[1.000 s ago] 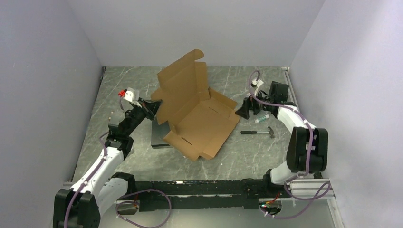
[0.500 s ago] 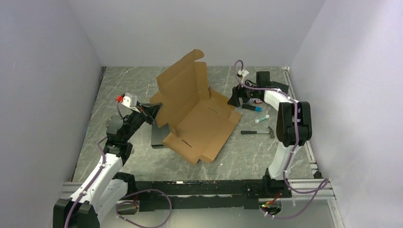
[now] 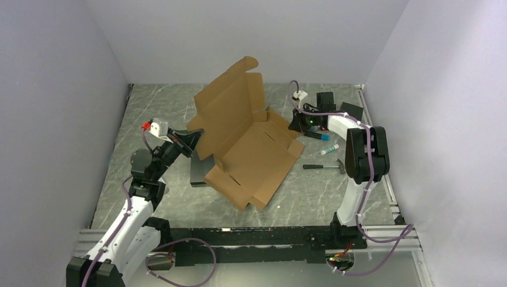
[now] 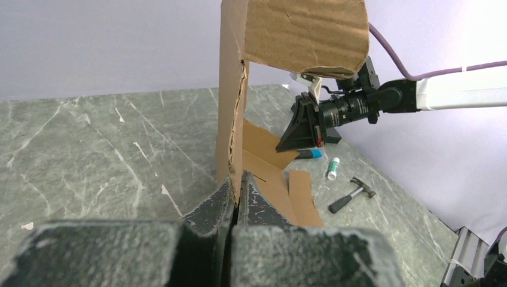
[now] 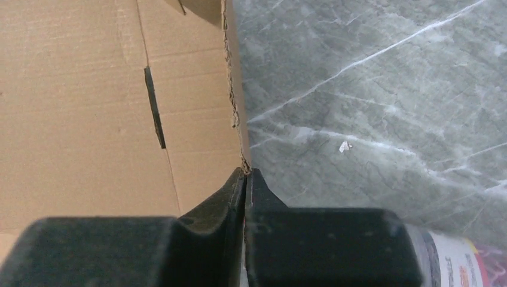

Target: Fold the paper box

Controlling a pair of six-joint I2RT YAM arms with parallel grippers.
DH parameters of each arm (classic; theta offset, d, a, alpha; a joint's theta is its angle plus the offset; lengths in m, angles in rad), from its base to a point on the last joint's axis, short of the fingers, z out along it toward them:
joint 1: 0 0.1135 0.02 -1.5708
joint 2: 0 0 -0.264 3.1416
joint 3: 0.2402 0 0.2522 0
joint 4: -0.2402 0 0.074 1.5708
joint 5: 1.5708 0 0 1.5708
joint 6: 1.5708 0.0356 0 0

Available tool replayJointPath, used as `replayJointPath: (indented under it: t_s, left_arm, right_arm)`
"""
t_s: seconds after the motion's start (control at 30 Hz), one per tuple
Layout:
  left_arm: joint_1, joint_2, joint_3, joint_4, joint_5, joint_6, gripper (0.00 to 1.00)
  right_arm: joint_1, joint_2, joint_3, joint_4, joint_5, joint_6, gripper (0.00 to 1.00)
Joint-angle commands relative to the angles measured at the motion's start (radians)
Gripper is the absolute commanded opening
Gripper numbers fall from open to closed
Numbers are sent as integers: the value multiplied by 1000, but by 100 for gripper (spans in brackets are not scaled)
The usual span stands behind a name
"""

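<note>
The paper box (image 3: pixel 257 155) is a brown cardboard sheet lying partly unfolded in the middle of the table, with its lid panel (image 3: pixel 230 101) tilted up at the back left. My left gripper (image 3: pixel 195 136) is shut on the left edge of that raised panel. In the left wrist view the cardboard (image 4: pixel 230 107) rises straight up from the closed jaws (image 4: pixel 237 192). My right gripper (image 3: pixel 295 123) is at the box's right flap. In the right wrist view its jaws (image 5: pixel 246 174) are shut on the flap's torn edge (image 5: pixel 236 101).
A black block (image 3: pixel 196 173) lies under the box's left side. A hammer (image 3: pixel 324 166), a glue stick (image 3: pixel 329 149) and a blue-capped marker (image 3: pixel 317 136) lie right of the box. A dark object (image 3: pixel 351 110) sits at the back right, and walls close in three sides.
My right arm swung left from the tools to the box's right flap and its jaws closed on the edge. My left gripper rose a little with the lid panel.
</note>
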State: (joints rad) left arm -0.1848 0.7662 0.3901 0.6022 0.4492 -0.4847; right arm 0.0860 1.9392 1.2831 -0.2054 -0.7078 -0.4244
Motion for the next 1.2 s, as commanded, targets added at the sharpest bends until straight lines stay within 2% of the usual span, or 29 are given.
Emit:
replayJointPath:
  t_s: [0.0,0.4,0.63,0.9,1.17]
  left_arm:
    - [-2,-40,12,47,18,-41,0]
    - [-1,-78,35,80,25,-112,0]
    - [-1,-81,67,88,66,-152,0]
    - [-1,-107,39,84,10,-169,0]
    - [-1,-54,22,146,82,-183,0]
  right_arm:
    - [-20,-145,-60,95,-62,-19,0]
    - [-80,-504,-376,356,-288,40,0]
    - [-101,-592,-432,362,-250,-22,0]
    - [-100,-660,-505,415,-229,-72,0]
    - [-100,-699,-552,483,-199,-87,0]
